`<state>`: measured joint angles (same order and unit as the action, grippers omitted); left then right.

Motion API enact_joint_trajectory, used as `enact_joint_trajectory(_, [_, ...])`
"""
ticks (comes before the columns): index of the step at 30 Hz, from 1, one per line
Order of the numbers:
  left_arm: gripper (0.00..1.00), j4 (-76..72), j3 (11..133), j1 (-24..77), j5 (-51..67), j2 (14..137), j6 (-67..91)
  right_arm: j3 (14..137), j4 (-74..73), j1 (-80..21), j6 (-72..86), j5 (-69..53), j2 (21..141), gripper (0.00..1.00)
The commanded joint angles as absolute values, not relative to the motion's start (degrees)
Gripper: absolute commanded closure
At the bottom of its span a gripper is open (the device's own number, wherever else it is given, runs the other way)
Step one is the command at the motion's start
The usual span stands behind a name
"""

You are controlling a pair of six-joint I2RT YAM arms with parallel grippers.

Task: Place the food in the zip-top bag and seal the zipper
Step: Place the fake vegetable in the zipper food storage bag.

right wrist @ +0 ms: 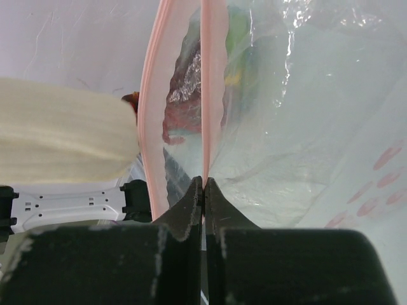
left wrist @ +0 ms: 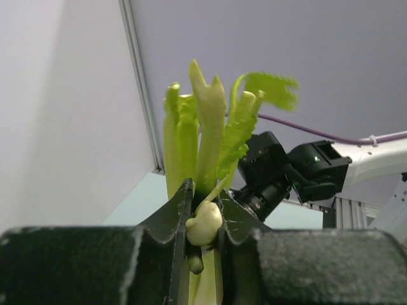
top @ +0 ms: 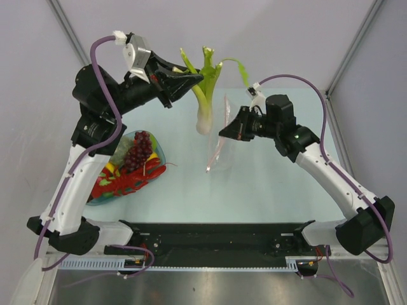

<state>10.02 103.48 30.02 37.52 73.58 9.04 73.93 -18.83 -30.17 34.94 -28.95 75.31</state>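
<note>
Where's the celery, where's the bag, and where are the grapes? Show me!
celery [top: 205, 95], top view, on the pale green stalk.
bag [top: 224, 155], top view, on its clear side below the gripper.
grapes [top: 138, 152], top view, middle of the dark red bunch.

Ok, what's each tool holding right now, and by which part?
Left tool clamps the celery stalk mid-stalk, below the leaves. Right tool pinches one pink zipper strip at the zip-top bag's mouth.

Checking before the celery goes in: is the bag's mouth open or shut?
Open: the zipper's two pink strips stand apart; the right gripper pinches only one.
</note>
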Motion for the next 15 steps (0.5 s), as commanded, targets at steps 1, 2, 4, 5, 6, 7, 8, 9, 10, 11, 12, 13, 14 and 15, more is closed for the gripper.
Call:
enact_joint_trajectory(1, [1.00,6.51,109.32,30.94,36.83,75.32,10.02,74.71,-16.26,-30.50,34.54,-27.60,75.32,1.00])
enact_joint_trajectory(2, [1.00,6.50,110.03,31.11,36.74,76.37,10.45,74.71,-16.09,-30.50,34.72,-27.60,75.41,1.00])
enact_joint_trajectory(4, [1.00,6.33,111.26,31.81,37.18,77.25,10.98,74.71,-16.00,-30.50,34.89,-27.34,75.67,1.00])
enact_joint_trajectory(5, [1.00,6.24,111.44,32.60,37.09,77.69,10.90,74.79,-15.91,-30.50,34.81,-27.33,75.76,1.00])
enact_joint_trajectory(6, [1.00,6.15,111.45,32.87,37.00,77.96,10.81,74.97,-16.00,-30.50,34.72,-27.33,75.85,1.00])
enact_joint_trajectory(7, [1.00,6.50,111.27,33.22,36.91,78.05,10.38,74.97,-15.82,-30.50,34.72,-27.42,75.94,1.00])
enact_joint_trajectory(8, [1.00,6.59,110.83,33.83,36.65,78.13,10.02,75.06,-15.73,-30.50,34.72,-27.51,76.02,1.00])
enact_joint_trajectory(9, [1.00,6.59,109.09,33.84,35.95,77.87,9.93,75.41,-15.73,-30.50,34.54,-27.60,75.85,1.00])
enact_joint_trajectory(10, [1.00,6.24,108.03,33.84,35.43,77.61,9.58,75.50,-15.82,-30.50,34.45,-27.86,75.68,1.00])
enact_joint_trajectory(11, [1.00,6.41,107.23,33.84,34.90,77.43,9.06,75.59,-15.99,-30.32,34.37,-28.04,75.59,1.00])
enact_joint_trajectory(12, [1.00,6.42,106.44,33.92,34.02,77.00,8.53,75.67,-16.08,-30.32,34.02,-28.30,75.41,1.00])
enact_joint_trajectory(13, [1.00,6.76,104.96,33.84,32.10,76.82,7.13,75.67,-16.26,-30.15,33.93,-28.82,75.15,1.00])
enact_joint_trajectory(14, [1.00,6.94,104.33,33.84,30.86,76.56,6.25,75.67,-16.69,-29.97,33.84,-29.00,74.97,1.00])
enact_joint_trajectory(15, [1.00,7.12,103.20,33.84,29.63,76.73,4.76,75.50,-16.87,-29.62,34.01,-29.53,74.80,1.00])
